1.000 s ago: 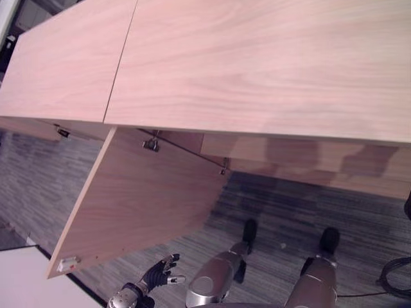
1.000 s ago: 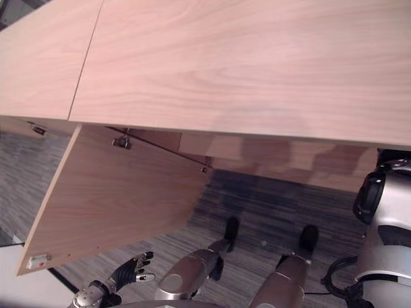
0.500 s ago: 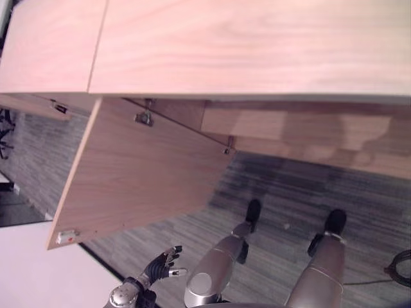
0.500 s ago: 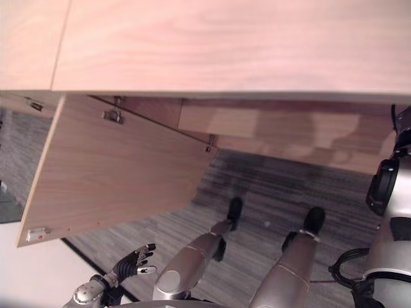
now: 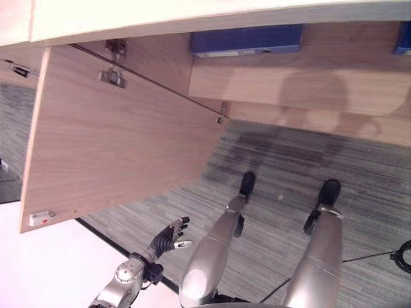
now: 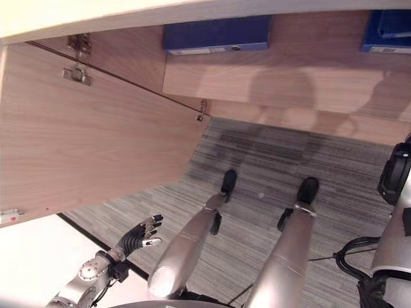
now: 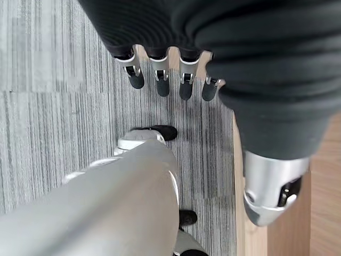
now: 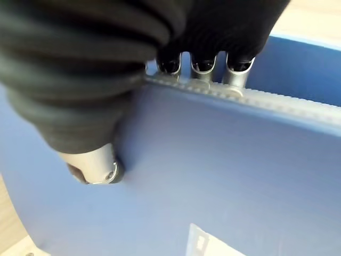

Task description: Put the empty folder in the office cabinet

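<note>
The folder point(image 8: 213, 176) is in my right hand point(image 8: 101, 80) — fingers point(image 8: 202, 66) hooked over its top edge, thumb flat on the blue face. Its long axis I cannot tell (too close). It could catch the open door point(image 5: 122, 141) or the shelved binder point(image 5: 247, 40). My left hand point(image 5: 168, 236) hangs spread, empty.

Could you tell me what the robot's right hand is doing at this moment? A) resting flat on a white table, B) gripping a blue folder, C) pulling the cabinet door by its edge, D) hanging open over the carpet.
B: in the right wrist view the right hand has its fingers hooked over the top edge of the blue folder with the thumb pressed on its face, while the left hand hangs open over the carpet.
</note>
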Tool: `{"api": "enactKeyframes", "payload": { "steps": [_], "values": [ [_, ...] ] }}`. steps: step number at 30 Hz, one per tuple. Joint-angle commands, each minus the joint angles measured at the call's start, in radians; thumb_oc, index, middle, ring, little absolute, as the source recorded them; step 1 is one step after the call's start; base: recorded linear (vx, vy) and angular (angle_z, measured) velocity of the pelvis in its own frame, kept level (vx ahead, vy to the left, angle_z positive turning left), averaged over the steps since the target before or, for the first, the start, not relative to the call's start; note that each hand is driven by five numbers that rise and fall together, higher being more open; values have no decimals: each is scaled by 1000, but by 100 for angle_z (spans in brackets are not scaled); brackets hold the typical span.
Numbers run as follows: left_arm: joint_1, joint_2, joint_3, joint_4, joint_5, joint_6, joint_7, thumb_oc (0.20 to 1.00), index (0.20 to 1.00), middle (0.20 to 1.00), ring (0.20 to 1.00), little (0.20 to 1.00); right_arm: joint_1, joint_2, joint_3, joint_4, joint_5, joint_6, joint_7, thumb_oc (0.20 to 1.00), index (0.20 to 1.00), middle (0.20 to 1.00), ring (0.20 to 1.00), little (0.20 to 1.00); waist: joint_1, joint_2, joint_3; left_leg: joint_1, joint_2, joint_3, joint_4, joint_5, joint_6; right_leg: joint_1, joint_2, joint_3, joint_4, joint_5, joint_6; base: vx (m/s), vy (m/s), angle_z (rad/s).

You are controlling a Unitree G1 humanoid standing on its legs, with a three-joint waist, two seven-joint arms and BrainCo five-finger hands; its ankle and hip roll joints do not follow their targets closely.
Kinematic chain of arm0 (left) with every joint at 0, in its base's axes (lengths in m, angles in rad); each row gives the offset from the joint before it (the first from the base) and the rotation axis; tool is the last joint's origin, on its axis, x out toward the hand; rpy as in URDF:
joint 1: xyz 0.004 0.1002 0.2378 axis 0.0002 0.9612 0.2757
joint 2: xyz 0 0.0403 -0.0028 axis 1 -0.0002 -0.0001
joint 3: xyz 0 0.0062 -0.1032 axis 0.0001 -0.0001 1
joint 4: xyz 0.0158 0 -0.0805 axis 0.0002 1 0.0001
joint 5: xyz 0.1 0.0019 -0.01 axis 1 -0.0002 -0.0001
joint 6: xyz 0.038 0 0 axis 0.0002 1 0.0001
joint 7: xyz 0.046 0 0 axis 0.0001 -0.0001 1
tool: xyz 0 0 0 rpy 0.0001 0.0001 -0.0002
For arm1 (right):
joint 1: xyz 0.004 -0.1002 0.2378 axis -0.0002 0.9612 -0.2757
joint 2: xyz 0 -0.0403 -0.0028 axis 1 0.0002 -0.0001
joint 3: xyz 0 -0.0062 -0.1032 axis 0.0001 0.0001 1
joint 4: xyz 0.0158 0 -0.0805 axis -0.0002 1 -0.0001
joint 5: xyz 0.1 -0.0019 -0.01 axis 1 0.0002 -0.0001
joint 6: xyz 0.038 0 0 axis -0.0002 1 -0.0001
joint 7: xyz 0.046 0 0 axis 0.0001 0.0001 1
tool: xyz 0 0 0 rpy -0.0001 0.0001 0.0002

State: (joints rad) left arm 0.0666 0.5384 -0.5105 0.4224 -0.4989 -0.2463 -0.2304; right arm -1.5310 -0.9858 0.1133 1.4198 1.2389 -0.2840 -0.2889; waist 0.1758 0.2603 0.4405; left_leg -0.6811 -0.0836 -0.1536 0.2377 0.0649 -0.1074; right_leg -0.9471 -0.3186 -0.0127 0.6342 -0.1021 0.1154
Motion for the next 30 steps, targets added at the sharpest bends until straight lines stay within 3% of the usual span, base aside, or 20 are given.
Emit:
{"api": "enactKeyframes", "payload": {
  "steps": [1,7,12,13,14,15,30],
  "values": [
    [-75,95,23,43,-29,-14,8,1000,1000,1000,1000,1000,-10,-66,100,-111,-45,-25,40,200,200,200,200,200,-30,-41,0,25,71,-36,206,-268,-21,92,31,-9,170,-213,25,13,-36,2],
    [-110,79,10,125,-9,-25,39,1000,1000,1000,1000,1000,-38,11,72,-103,-27,-38,47,200,200,200,200,200,-52,-84,3,-59,68,-41,339,-318,-12,64,40,-9,242,-234,22,0,-20,-13],
    [-115,65,7,167,14,-26,57,1000,1000,1000,1000,1000,-43,23,65,-97,-13,-44,45,200,200,200,200,200,-51,-91,-2,-66,68,-45,353,-326,-13,66,44,-14,254,-246,15,0,-5,-1],
    [-115,62,4,174,22,-28,60,1000,1000,1000,1000,1000,-47,29,62,-90,-6,-45,44,382,382,382,382,382,-50,-92,-5,-62,70,-46,347,-326,-14,68,42,-15,254,-247,13,0,0,0],
    [-115,60,-2,178,33,-27,61,1000,1000,1000,1000,1000,-49,31,61,-83,-1,-41,44,784,784,784,784,784,-50,-92,-7,-59,70,-45,343,-325,-14,69,44,-16,253,-250,11,0,0,0],
    [-113,58,-2,181,36,-28,63,1000,1000,1000,1000,1000,-50,31,59,-76,0,-38,42,1000,1000,1000,1000,1000,-50,-91,-9,-58,69,-45,342,-325,-15,71,45,-15,252,-249,10,0,0,0],
    [-93,48,-16,200,73,-20,108,1000,1000,1000,1000,1000,-115,47,97,63,-84,81,-18,1000,1000,1000,1000,1000,-55,-99,-22,-30,75,-37,305,-317,-16,96,49,-12,230,-245,3,0,0,0]
  ]
}}
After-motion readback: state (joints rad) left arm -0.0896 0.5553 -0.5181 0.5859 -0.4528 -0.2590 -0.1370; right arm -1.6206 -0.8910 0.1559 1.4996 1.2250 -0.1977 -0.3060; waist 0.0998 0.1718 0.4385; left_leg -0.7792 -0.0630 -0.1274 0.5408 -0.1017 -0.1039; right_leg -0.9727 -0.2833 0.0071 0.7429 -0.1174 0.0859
